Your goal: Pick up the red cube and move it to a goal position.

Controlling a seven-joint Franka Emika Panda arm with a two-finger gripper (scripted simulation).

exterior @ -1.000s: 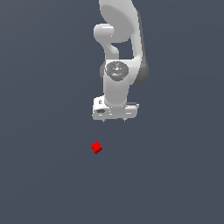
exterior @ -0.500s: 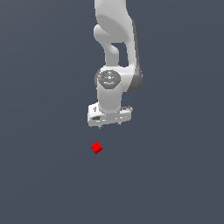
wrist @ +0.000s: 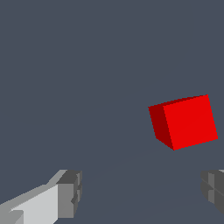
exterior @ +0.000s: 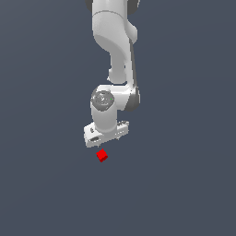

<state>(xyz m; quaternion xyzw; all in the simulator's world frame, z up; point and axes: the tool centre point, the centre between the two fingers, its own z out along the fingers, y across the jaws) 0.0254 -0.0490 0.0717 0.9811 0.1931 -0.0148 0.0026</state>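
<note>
End effector [exterior: 107, 142] hangs near the red cube [exterior: 102, 156] but not yet over it, fingers [wrist: 69, 194] spread wide, holding nothing.

The red cube [exterior: 102, 156] is a plain bright red, with one side face a darker red in the wrist view [wrist: 184, 121]. The arm [exterior: 113, 41] is glossy white with dark grey joints. The claw [wrist: 140, 192] has white fingers tipped with grey pads [wrist: 70, 194]. The surface [exterior: 41, 184] is uniform slate blue-grey.

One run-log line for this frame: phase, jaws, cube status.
phase: approach | gripper: near red cube, not yet over it, jaws open, not in contact | red cube: resting on the surface, ungrasped | goal: not visible
</note>
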